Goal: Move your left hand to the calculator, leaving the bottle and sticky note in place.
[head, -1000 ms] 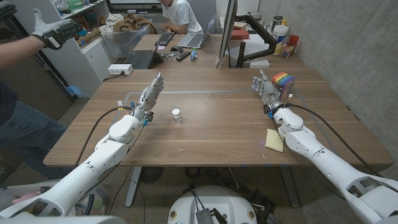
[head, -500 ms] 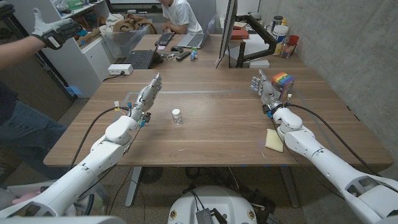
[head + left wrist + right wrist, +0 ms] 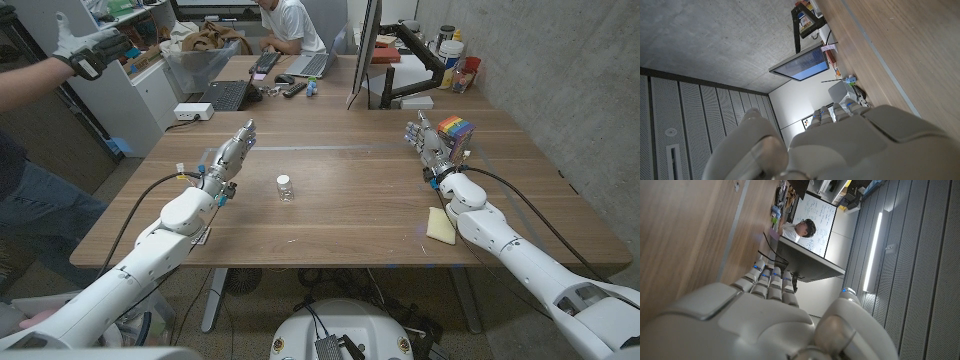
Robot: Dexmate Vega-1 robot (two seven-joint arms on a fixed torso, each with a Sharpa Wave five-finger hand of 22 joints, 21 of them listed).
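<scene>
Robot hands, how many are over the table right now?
2. The left hand is above the table's left side, left of the small bottle. The right hand is on the right side, beside the rainbow-coloured block. Both are empty, fingers extended.

Legible text: none found.
Bottle (image 3: 285,187) at mid-table shows no readable label; the sticky note (image 3: 440,225), right of the bottle near the table's front edge, looks blank. The whiteboard (image 3: 815,225) in the right wrist view carries handwriting too small to read. The monitor (image 3: 804,63) in the left wrist view shows a blue screen, characters not resolvable.
</scene>
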